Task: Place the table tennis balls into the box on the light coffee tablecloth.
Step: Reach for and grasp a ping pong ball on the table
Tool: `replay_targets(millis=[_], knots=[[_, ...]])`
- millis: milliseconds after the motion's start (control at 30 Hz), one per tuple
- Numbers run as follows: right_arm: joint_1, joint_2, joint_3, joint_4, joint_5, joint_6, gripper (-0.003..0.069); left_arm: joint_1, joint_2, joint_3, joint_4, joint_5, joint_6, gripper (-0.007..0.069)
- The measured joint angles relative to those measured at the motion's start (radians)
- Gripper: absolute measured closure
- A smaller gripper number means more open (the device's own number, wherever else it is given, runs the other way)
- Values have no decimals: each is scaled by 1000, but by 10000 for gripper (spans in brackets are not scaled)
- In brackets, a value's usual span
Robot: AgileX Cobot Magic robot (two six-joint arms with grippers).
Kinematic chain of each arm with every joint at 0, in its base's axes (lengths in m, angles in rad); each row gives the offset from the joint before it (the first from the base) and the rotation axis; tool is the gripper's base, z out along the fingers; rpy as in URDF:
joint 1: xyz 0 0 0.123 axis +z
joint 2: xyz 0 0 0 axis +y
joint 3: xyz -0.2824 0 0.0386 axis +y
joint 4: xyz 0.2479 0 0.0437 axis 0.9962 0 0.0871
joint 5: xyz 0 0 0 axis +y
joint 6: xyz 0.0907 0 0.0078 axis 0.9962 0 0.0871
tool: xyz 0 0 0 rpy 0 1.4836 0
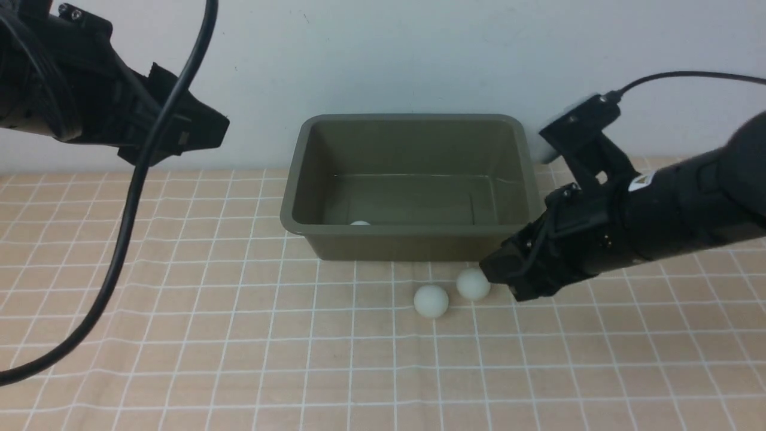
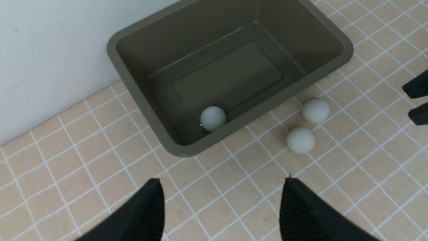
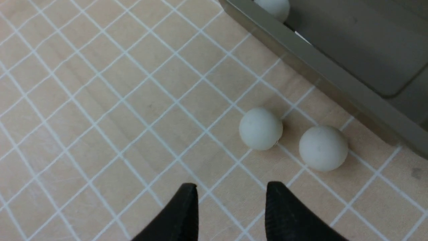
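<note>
1. On the light beige-peach, white-gridded tablecloth (image 1: 239,359) that covers the worktop, a small matte white table tennis ball (image 1: 431,300) lies nearest. A second white ball (image 1: 473,284) lies at its 2 o'clock, just apart from it.
2. The right end effector (image 1: 497,272) sits low at the second white ball's 3 o'clock, just beside it. Its fingers (image 3: 187,214) stand narrowly apart with nothing between them, and both balls lie ahead of the tips. This is by far the nearer arm, so the coming pick looks like a short reach toward 9 o'clock.
3. The dark olive-green rectangular plastic box (image 1: 413,245) stands at the balls' 12 o'clock, with its long axis running 9 to 3.
4. Inside it a third white ball (image 1: 359,223) rests by the near wall, toward 7 o'clock of the floor. It is the only thing in there.
5. The left end effector (image 2: 219,211) hangs high at the box's 10 o'clock, well apart from it. Its wide-spread fingers (image 2: 311,214) hold nothing.
</note>
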Motion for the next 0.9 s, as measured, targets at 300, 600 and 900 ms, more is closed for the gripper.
replay_targets(millis=[300,600,900], knots=[[125,98,-27,-40,-157,1,356,0,0,0,58,0,3,239],[144,172,-32,-106,-167,1,353,0,0,0,59,0,0,239],[150,262,-164,-192,-93,50,353,0,0,0,59,-3,-1,239]])
